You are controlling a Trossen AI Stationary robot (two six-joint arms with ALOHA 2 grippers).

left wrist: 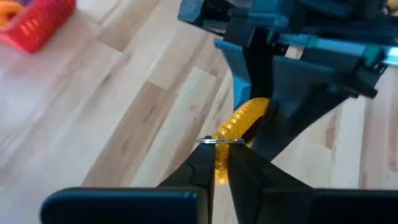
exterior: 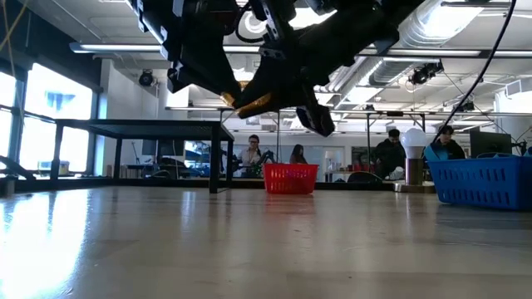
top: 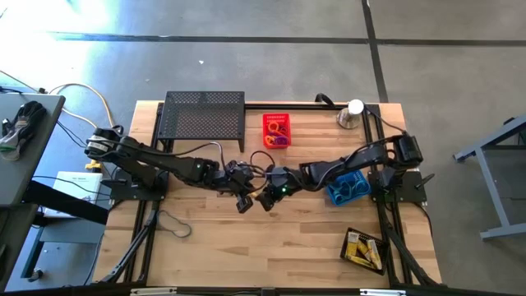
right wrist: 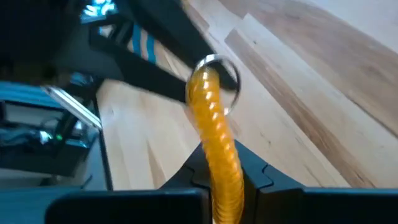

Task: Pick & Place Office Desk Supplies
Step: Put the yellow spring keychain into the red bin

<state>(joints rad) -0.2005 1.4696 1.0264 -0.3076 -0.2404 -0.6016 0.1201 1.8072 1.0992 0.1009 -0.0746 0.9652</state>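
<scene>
Orange coil pinched btwn left gripper, right gripper (mid-air).

Orange-yellow ribbed coil with a silver ring, red basket near the desk's far edge, blue basket, black mesh shelf, pale wood-plank desk

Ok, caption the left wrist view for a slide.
Both claws, left and right, shut on one orange coil above the table.

Contents of flat black tray too small to identify. Orange coiled spiral cord: lower end hidden between dark fingers; red basket cropped by edge.
</scene>
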